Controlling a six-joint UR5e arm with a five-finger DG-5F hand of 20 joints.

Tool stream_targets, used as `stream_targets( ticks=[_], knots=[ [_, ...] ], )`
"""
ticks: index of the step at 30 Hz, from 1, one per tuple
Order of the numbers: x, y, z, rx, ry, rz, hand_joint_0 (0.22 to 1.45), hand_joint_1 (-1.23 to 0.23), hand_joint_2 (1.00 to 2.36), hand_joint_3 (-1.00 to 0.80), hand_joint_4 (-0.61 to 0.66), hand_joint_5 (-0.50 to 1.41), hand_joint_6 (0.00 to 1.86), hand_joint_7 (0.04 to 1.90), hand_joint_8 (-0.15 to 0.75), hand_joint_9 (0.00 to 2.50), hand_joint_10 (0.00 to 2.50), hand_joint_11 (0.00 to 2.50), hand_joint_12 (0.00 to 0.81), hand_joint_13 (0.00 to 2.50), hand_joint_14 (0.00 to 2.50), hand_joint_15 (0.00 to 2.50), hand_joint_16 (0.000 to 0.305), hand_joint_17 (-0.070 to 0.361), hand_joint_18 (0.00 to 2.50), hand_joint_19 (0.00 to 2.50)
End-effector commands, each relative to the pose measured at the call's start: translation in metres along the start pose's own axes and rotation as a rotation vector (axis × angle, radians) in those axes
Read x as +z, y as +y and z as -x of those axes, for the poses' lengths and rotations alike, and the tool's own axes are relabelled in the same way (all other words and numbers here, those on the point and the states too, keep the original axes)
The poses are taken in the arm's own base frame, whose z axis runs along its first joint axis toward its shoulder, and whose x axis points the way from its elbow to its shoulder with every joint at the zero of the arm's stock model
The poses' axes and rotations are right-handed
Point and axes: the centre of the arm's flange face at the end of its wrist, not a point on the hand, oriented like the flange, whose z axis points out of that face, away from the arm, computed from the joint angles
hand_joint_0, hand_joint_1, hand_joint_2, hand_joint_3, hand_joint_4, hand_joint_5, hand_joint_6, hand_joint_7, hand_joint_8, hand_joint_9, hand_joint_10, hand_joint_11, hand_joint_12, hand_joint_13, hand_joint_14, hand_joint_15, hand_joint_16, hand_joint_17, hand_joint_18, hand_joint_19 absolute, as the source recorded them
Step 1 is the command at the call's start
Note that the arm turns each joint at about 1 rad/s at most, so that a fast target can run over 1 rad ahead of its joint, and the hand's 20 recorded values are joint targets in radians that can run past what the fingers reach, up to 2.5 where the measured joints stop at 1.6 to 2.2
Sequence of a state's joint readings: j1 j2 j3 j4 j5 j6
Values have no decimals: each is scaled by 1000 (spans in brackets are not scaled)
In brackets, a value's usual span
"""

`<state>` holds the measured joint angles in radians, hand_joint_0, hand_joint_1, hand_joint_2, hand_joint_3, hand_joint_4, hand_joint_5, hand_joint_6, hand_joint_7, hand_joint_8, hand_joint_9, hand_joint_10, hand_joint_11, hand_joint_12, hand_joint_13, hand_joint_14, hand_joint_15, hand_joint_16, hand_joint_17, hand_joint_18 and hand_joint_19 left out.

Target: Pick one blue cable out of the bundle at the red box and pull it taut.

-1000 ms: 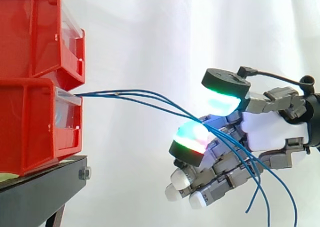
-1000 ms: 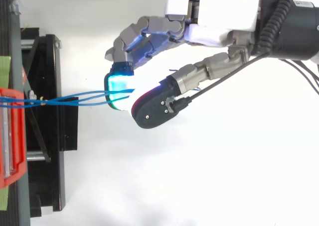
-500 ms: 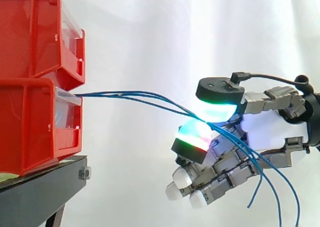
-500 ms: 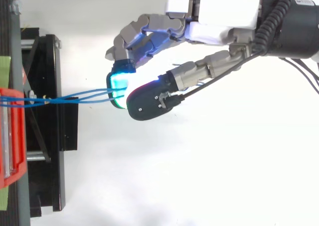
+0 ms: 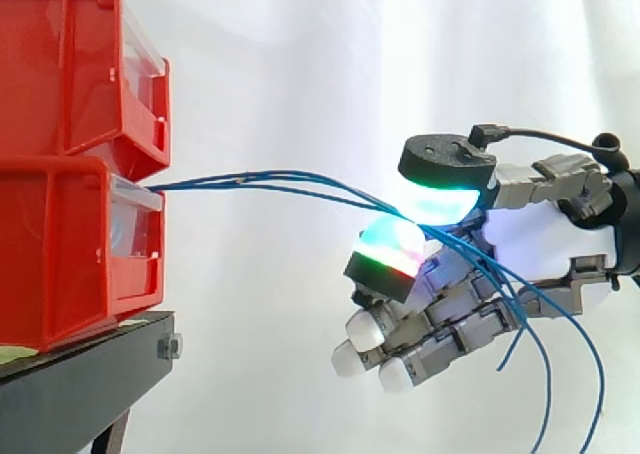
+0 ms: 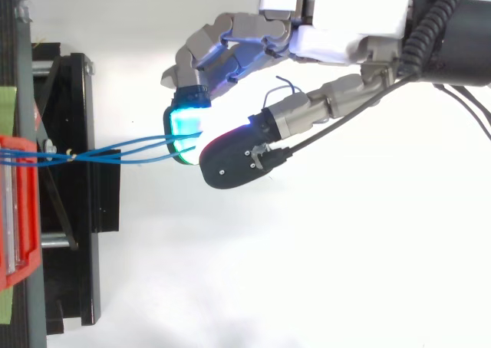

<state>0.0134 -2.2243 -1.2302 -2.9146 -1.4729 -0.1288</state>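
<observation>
Side view: cables (image 5: 290, 186) leave the front of the lower red box (image 5: 60, 244) as a loose bundle and run right to the hand (image 5: 545, 249), which sits well clear of the box and level with its opening. Pinch is made: the thumb pad (image 5: 445, 202), glowing green-cyan, sits on top, and one fingertip pad (image 5: 390, 254), glowing red-green, sits just beneath, with the cables passing between the two. Cannot tell whether one strand is gripped or all of them; at least two seem to enter the pinch together, so singling out one cable looks unconfirmed. Remaining fingers curl under the palm, white tips pointing down-left, holding nothing. Free cable ends hang in arcs below and to the right of the palm. Span between box and hand bows gently upward and is not straight, so the pull is judged not yet finished. Top view: strands (image 6: 115, 152) cross over the black stand (image 6: 77, 179) and spread slightly before meeting the cyan pad; thumb lies over them, wrist reaching in from the right. Left to do: isolate one strand if needed, then draw away from the box until taut.
</observation>
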Motion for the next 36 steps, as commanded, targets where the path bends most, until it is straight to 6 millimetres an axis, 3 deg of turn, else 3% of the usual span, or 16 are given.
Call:
stream_targets(
  ticks=[1, 12, 18, 23, 29, 36],
  knots=[
    [0, 1, 1, 0, -3, 1, 646, -899, 1024, -159, 99, -161, 862, 1074, 365, 670, 8, 315, 403, 359, 4, 116, 60, 136, 428, 158],
    [0, 0, 1, 3, -3, 0, 699, -974, 1020, -260, 57, -181, 875, 1021, 350, 638, 9, 343, 400, 319, 4, 99, 60, 136, 399, 125],
    [0, 1, 0, 0, -3, 1, 733, -1012, 1015, -331, 168, -183, 875, 1062, 347, 655, 13, 424, 401, 304, 4, 92, 61, 137, 391, 97],
    [0, 1, 1, 5, -2, 1, 602, -1037, 1000, -500, 190, -185, 865, 1047, 352, 645, 11, 419, 402, 292, 4, 109, 62, 139, 375, 139],
    [0, 1, 1, 2, 0, 2, 467, -836, 1000, -500, 228, -161, 849, 1025, 392, 708, 9, 412, 432, 319, 5, 130, 69, 154, 399, 184],
    [0, 1, 1, 2, 0, 3, 528, -618, 1001, -489, 203, -144, 834, 1070, 389, 754, 10, 403, 410, 333, 6, 145, 64, 144, 360, 226]
  ],
)
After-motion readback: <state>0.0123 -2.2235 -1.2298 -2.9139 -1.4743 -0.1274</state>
